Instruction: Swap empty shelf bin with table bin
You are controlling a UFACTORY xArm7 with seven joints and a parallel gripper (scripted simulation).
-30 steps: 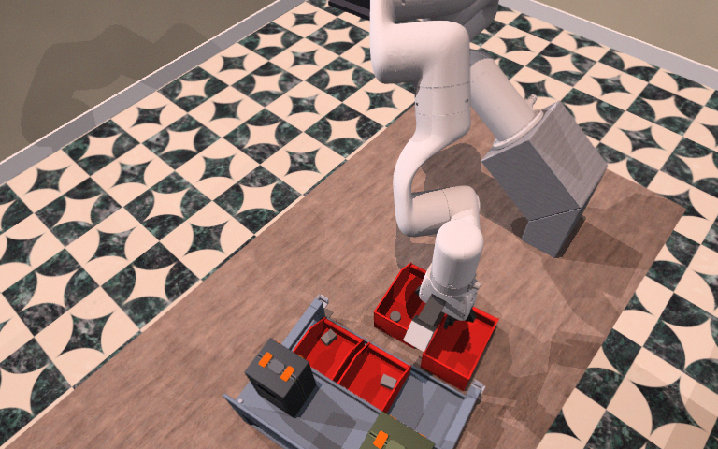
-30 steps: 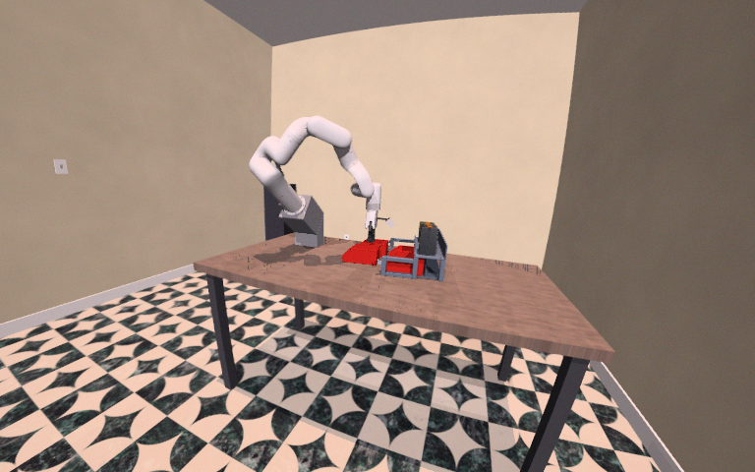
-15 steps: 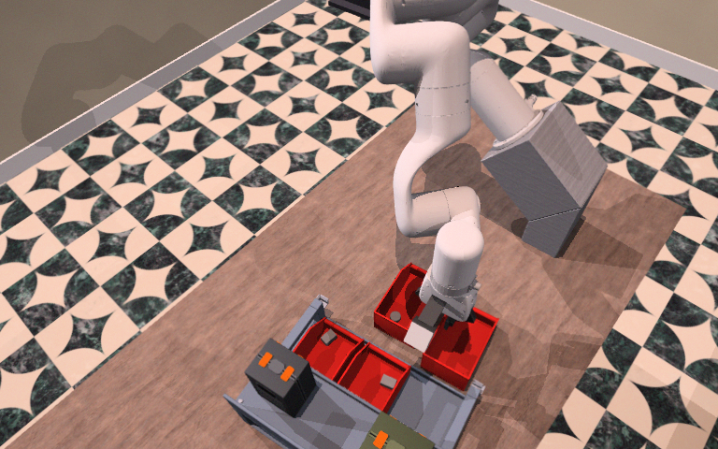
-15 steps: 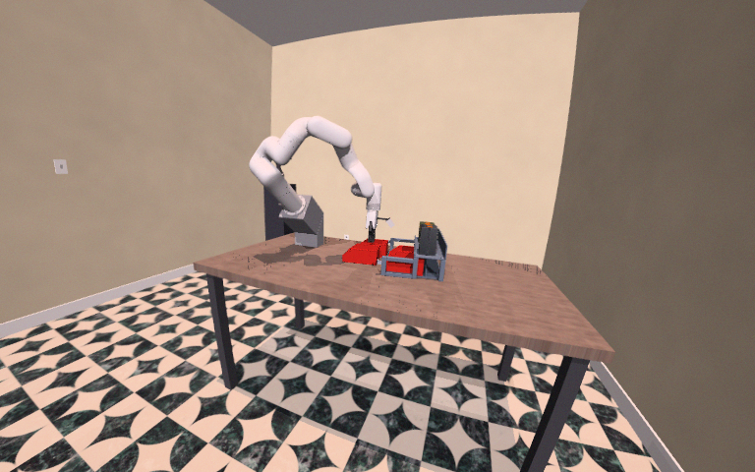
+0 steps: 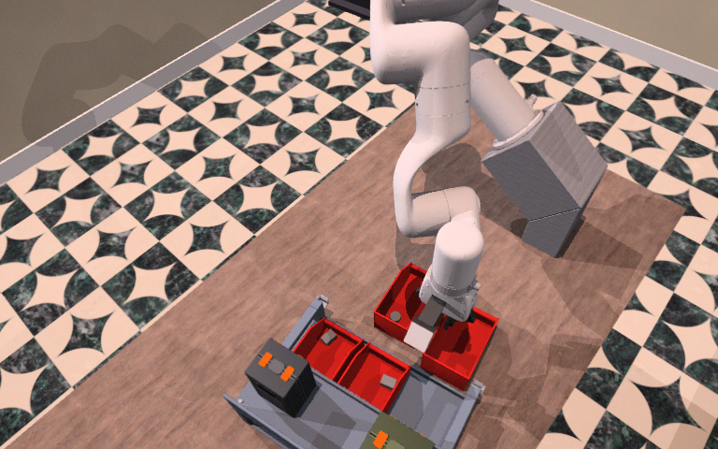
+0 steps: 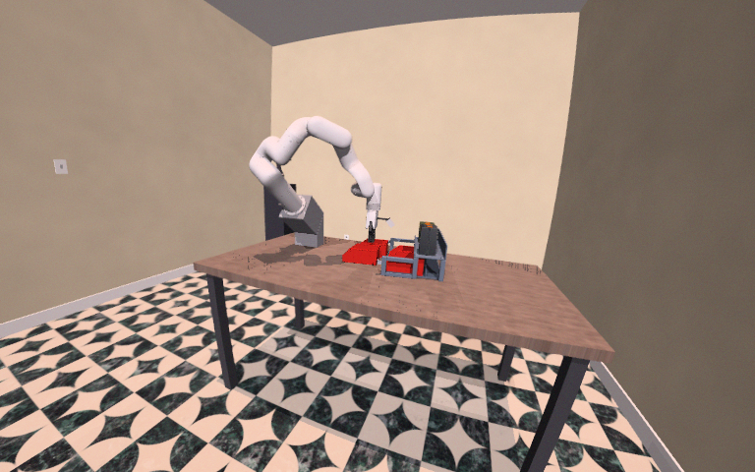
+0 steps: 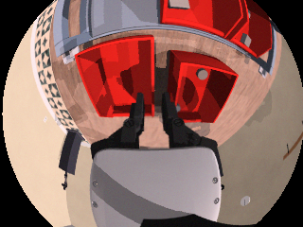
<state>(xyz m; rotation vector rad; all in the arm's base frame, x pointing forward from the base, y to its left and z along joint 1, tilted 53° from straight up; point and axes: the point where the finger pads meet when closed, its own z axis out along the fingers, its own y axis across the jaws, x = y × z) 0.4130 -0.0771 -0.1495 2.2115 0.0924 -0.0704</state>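
The gripper point(image 5: 459, 321) point(image 6: 371, 240) point(image 7: 152, 100) pointed down with its fingers parted by a modest gap and nothing clasped between them, over the stretch of the counter point(image 5: 237, 317) point(image 6: 500, 295) point(image 7: 151, 137) between the arm's mounting edge and the shelf point(image 5: 466, 412) point(image 6: 414, 272). The empty bin point(image 5: 447, 373) point(image 6: 382, 243) point(image 7: 114, 66) was out of the shelf, on the side nearer the counter's right-hand long edge as the top view showed it. Its inner side wall ran between the two fingertips in the wrist view, one tip to either side; whether they reached below its rim could not be told. The parts bin point(image 5: 386, 327) point(image 6: 362, 255) point(image 7: 222, 90) stood just beside it, toward the left-hand long edge, with a round part point(image 5: 394, 315) point(image 7: 202, 74) inside. The relation that mattered was sideways: the parts bin lay to the gripper's right in the wrist view, its long axis running roughly from the mounting edge toward the shelf, while the vacant place point(image 5: 423, 402) point(image 7: 120, 14) lay ahead and to the left, beyond the empty bin. With only one arm, there was no nearer hand to choose. The empty bin seemed set down, so the likely next move was to rise clear of its wall, then shift across to the parts bin; lifting too little could drag the empty bin along or knock its neighbour.
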